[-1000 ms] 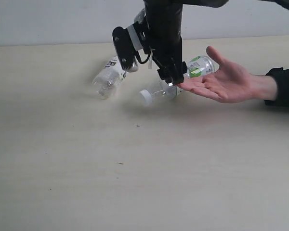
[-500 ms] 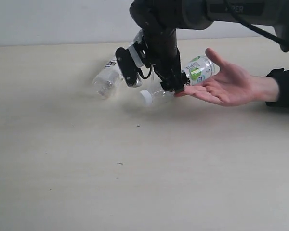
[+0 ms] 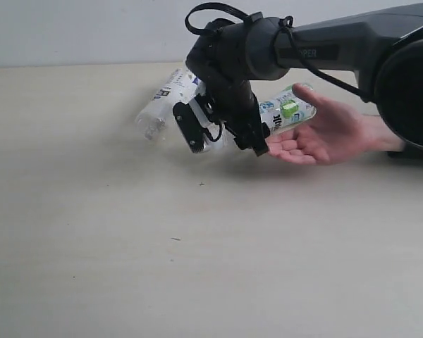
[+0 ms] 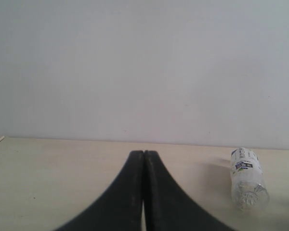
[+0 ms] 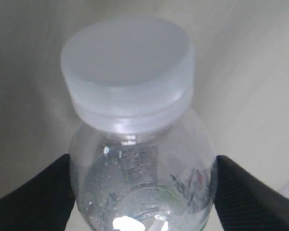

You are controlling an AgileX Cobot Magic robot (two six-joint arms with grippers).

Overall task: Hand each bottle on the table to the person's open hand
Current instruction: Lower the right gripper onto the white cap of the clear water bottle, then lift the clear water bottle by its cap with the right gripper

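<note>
Beige table. Right gripper pinches bottle between jaws, hand just beyond; we release once hand bears it.

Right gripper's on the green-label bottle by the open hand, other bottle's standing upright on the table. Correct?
No. The other bottle lies on its side on the table, not upright; the left wrist view shows it. Rest holds.

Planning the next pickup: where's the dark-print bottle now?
In the exterior view the dark-print bottle lies on the table, left of centre, just left of the right claw holding the green-labelled bottle.
</note>
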